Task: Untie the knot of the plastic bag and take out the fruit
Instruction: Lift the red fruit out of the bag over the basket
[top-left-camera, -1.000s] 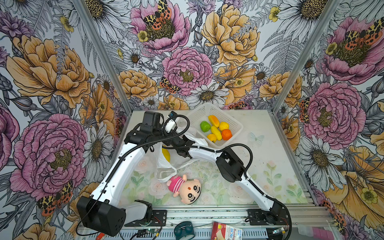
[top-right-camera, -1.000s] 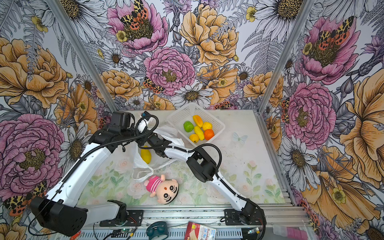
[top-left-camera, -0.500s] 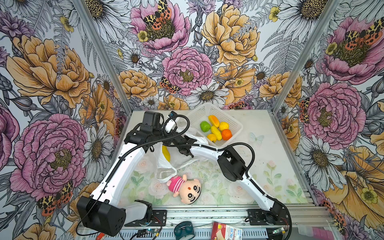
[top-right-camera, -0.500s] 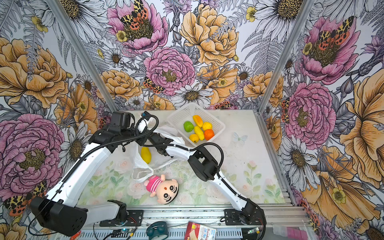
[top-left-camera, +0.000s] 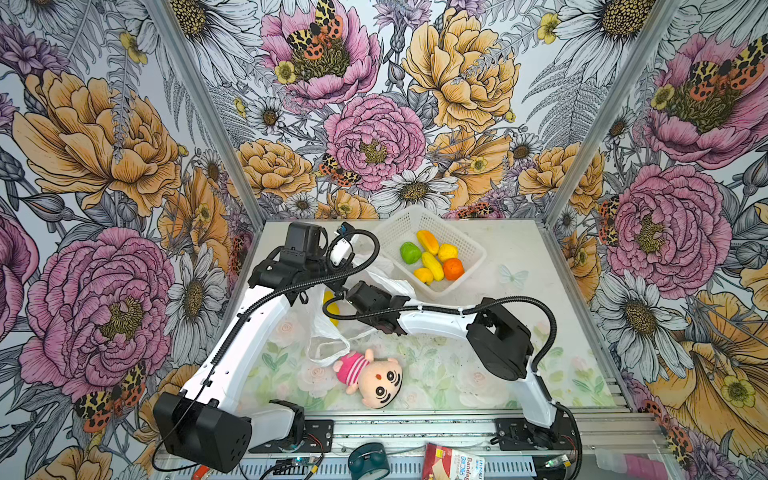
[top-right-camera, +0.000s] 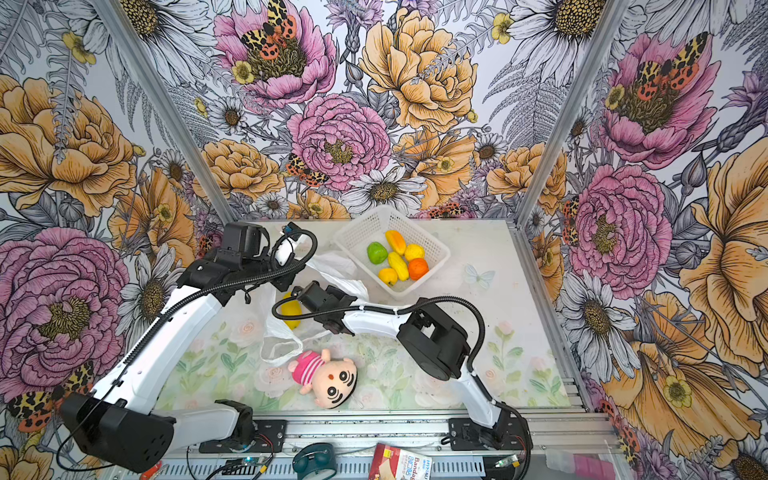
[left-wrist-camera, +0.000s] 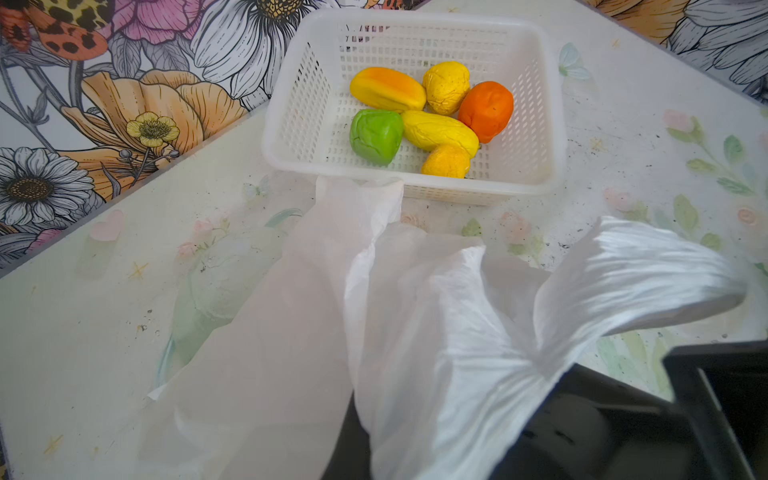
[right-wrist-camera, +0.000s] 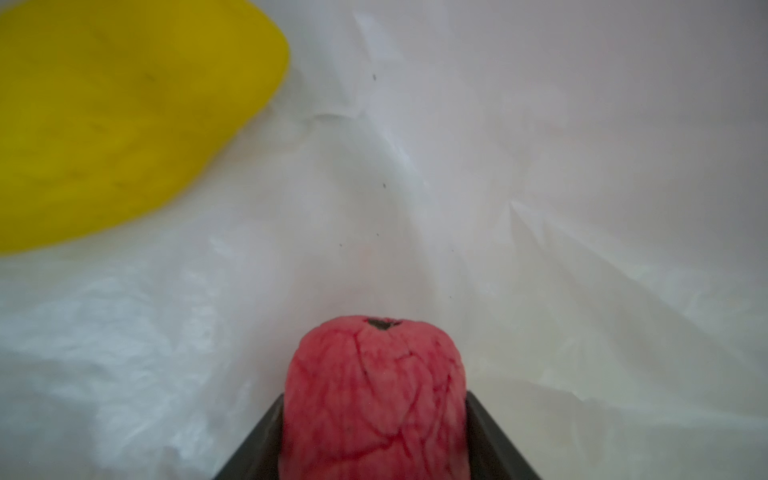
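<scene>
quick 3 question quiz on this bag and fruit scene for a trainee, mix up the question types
1. True or false: the basket holds six fruits.
2. Which fruit sits between the right fingers? A green, B pink-red, C orange.
3. Fill in: the left fingers are pinching the ____.

Key
1. True.
2. B, the pink-red fruit, gripped inside the bag.
3. bag.
</scene>
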